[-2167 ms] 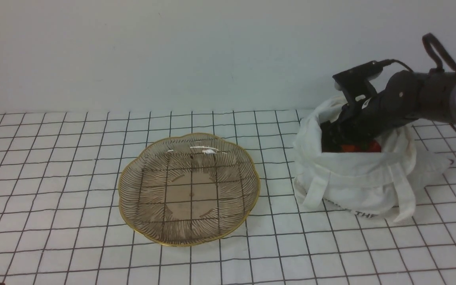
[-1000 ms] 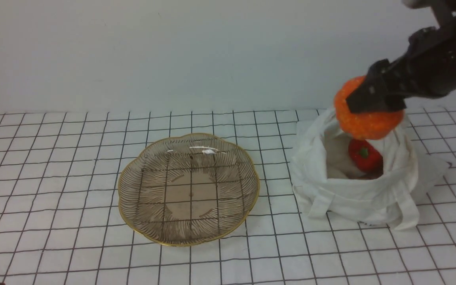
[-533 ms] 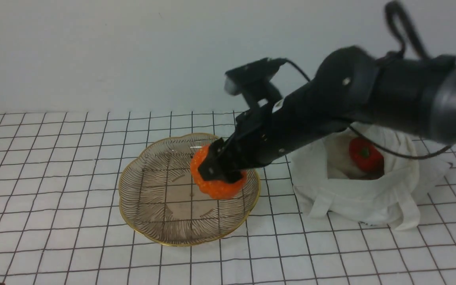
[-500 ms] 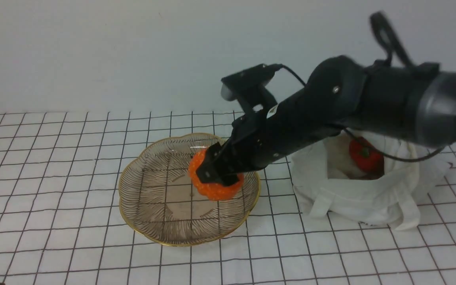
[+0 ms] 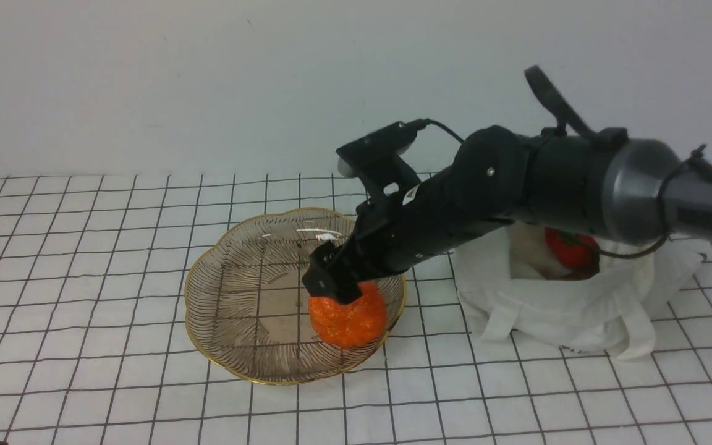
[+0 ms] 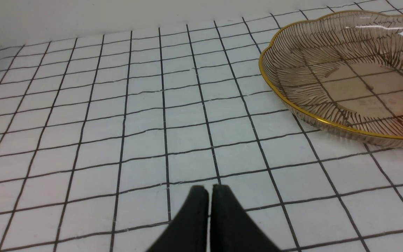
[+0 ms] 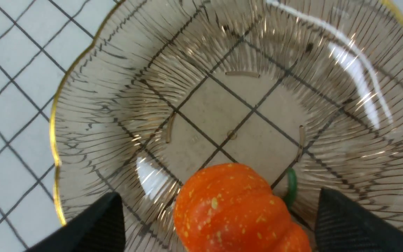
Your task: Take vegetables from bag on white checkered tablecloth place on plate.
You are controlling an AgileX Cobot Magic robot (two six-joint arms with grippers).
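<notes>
The orange pumpkin [image 5: 348,320] rests in the right part of the brownish glass plate [image 5: 238,290] with its gold rim. My right gripper [image 5: 331,287] hangs just above it, open; in the right wrist view [image 7: 219,196] its fingers stand wide on either side of the pumpkin [image 7: 236,206] with gaps. The red pepper [image 5: 569,247] lies inside the white cloth bag [image 5: 554,309], right of the plate and partly behind my right arm. My left gripper [image 6: 208,189] is shut and empty, low over the checkered tablecloth [image 6: 135,105] beside the plate [image 6: 327,70].
The tablecloth [image 5: 84,247] covers the whole table up to a plain white wall at the back. The bag's strap handles hang down its front. My right arm stretches across from the right, above the bag.
My right gripper lifted the pumpkin out of the bag, carried it left to the plate, set it down and opened. The bag slumped and the red pepper now shows.
</notes>
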